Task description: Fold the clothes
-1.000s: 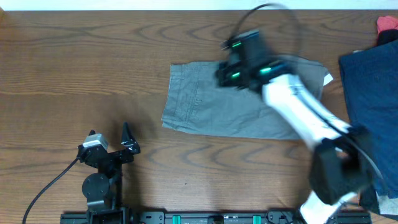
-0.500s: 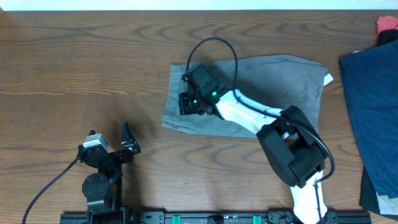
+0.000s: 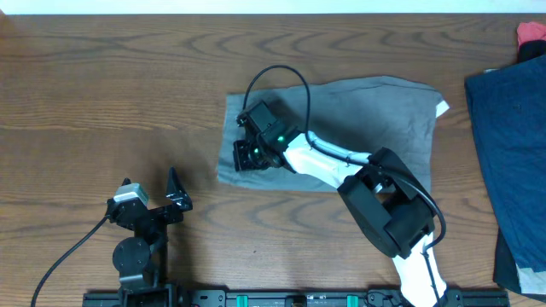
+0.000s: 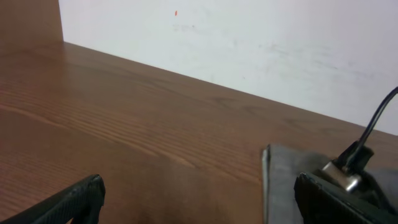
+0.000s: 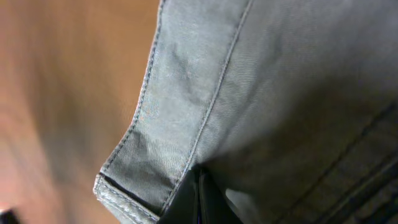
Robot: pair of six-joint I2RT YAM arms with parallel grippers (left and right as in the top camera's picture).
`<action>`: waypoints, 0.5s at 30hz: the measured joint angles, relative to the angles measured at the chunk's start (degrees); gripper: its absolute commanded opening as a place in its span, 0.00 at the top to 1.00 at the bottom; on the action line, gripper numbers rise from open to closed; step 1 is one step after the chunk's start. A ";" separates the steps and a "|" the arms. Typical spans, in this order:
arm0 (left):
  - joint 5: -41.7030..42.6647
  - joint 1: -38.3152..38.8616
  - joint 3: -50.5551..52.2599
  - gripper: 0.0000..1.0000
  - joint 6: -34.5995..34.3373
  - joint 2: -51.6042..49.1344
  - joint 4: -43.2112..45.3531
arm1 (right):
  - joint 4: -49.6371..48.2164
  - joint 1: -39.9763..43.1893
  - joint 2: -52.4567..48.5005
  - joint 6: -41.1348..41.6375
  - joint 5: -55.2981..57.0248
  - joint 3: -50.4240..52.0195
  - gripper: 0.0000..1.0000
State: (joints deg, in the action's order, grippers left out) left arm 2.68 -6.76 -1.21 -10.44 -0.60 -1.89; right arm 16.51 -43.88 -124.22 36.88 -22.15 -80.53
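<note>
The grey-olive shorts [image 3: 358, 128] lie in the middle of the table. My right gripper [image 3: 247, 155] is at their left end, fingers shut on the fabric there. In the right wrist view the closed fingertips [image 5: 199, 200] pinch the stitched hem of the shorts [image 5: 186, 112] near a corner. The dark navy garment [image 3: 508, 145] lies at the right edge of the table. My left gripper [image 3: 162, 203] sits at the front left, open and empty. In the left wrist view [image 4: 208, 205] it is over bare wood, with the shorts' edge [image 4: 280, 180] at the right.
A red object [image 3: 531, 34] lies at the back right corner beside the navy garment. A white tag [image 3: 440, 108] sticks out at the shorts' right end. The right arm's cable [image 3: 273, 81] loops over the shorts. A white wall [image 4: 249, 37] stands behind the table.
My right gripper swept from the shorts' back edge to their left end. The shorts' left edge has shifted a little left and forward.
</note>
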 measured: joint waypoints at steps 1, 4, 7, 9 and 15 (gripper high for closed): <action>0.00 0.00 0.00 0.02 0.02 0.02 0.00 | 0.68 -0.35 -0.02 0.13 -1.11 0.00 0.99; 0.00 0.00 0.00 0.02 0.00 0.02 0.00 | 3.41 -1.51 -0.02 0.42 -4.13 -0.09 0.99; 0.00 0.00 0.00 0.02 0.00 0.02 0.00 | 6.95 -2.36 -0.02 0.63 -6.62 -0.35 0.99; 0.00 0.00 0.00 0.02 0.00 0.02 0.00 | 8.28 -2.56 0.00 0.68 -7.67 -0.42 0.99; 0.00 0.00 0.00 0.02 0.02 0.02 0.00 | 9.62 -2.32 1.36 0.57 -6.49 -0.37 0.94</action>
State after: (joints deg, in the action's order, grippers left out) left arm 2.68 -6.76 -1.21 -10.41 -0.58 -1.89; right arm 26.13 -46.19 -122.87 37.45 -28.64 -80.90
